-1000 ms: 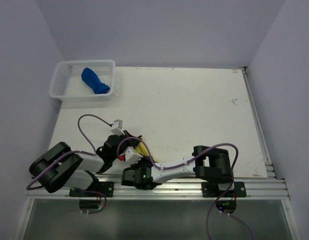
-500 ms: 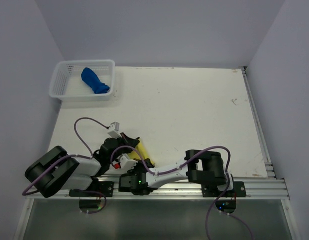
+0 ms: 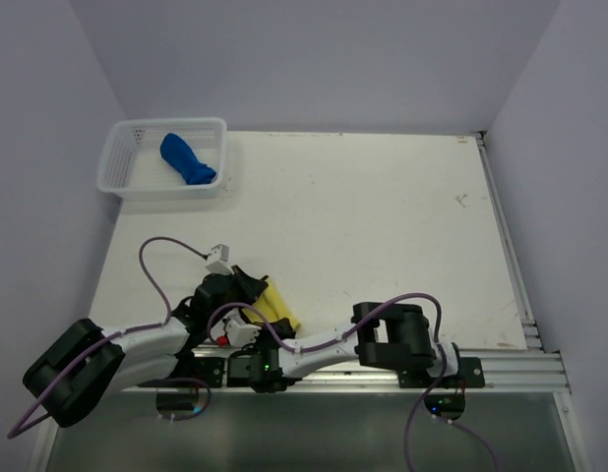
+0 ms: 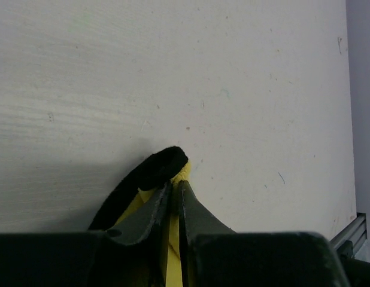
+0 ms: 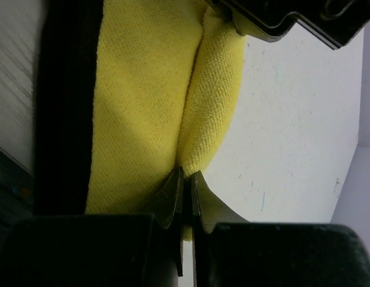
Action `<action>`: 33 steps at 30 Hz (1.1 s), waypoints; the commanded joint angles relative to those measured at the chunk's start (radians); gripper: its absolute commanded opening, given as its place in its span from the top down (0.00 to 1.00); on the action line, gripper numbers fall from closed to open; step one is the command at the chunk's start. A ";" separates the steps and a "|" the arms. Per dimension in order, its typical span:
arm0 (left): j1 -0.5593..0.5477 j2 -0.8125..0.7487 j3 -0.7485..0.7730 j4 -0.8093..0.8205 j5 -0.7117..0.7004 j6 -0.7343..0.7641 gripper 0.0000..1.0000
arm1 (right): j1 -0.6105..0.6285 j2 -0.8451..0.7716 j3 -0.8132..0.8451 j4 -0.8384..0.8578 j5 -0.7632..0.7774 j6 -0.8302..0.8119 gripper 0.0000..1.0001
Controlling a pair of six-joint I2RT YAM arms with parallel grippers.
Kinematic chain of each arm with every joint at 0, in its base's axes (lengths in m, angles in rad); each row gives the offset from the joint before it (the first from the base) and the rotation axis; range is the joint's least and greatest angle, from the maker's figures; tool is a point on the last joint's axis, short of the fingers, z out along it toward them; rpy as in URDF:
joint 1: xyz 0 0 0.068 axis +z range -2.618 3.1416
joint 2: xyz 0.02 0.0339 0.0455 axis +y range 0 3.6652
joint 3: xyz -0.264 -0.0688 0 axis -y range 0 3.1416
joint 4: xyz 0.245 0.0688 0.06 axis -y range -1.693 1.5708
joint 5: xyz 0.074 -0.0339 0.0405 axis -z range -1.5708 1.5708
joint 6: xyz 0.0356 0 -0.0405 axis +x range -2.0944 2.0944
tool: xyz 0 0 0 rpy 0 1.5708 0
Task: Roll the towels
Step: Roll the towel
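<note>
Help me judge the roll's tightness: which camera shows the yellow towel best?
Right wrist: the yellow towel fills much of the frame's left half, its fold and dark edging clear. Left wrist shows only a black-edged tip. The top view shows a small yellow patch, partly hidden by the left arm.

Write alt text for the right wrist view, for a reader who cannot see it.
Close-up of a yellow towel with black edging, folded into two soft bulges on a white table. At the bottom, the right end effector is shut, pinching the cloth where the two bulges meet.
</note>
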 commanded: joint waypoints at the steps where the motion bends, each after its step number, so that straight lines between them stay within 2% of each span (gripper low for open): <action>1: 0.019 -0.063 -0.016 -0.106 -0.099 0.001 0.87 | 0.030 0.046 0.041 -0.058 -0.071 -0.005 1.00; 3: 0.021 -0.112 -0.001 -0.161 -0.109 0.008 0.83 | 0.030 0.060 0.061 -0.081 -0.072 -0.002 1.00; 4: 0.019 -0.126 0.016 -0.183 -0.114 0.011 0.77 | 0.030 0.071 0.066 -0.090 -0.074 -0.002 1.00; 8: 0.019 -0.200 0.051 -0.281 -0.123 0.028 0.69 | 0.030 0.080 0.075 -0.098 -0.075 -0.002 1.00; 15: 0.019 -0.306 0.099 -0.359 -0.094 0.035 0.67 | 0.030 0.091 0.086 -0.118 -0.062 0.020 1.00; 17: 0.019 -0.321 0.111 -0.346 -0.067 0.047 0.69 | 0.031 0.095 0.089 -0.124 -0.059 0.021 1.00; 18: 0.019 -0.323 0.111 -0.328 -0.042 0.051 0.77 | 0.031 0.098 0.092 -0.124 -0.059 0.021 1.00; 20: 0.019 -0.309 0.117 -0.236 0.054 0.089 0.80 | 0.031 0.104 0.095 -0.126 -0.057 0.023 1.00; 24: 0.019 -0.206 0.124 -0.111 0.206 0.115 0.93 | 0.031 0.112 0.104 -0.135 -0.057 0.026 1.00; 27: 0.016 -0.162 0.095 -0.009 0.274 0.109 0.98 | 0.031 0.117 0.104 -0.138 -0.051 0.032 1.00; 33: 0.015 -0.038 0.065 0.199 0.371 0.106 1.00 | 0.031 0.132 0.116 -0.150 -0.052 0.035 1.00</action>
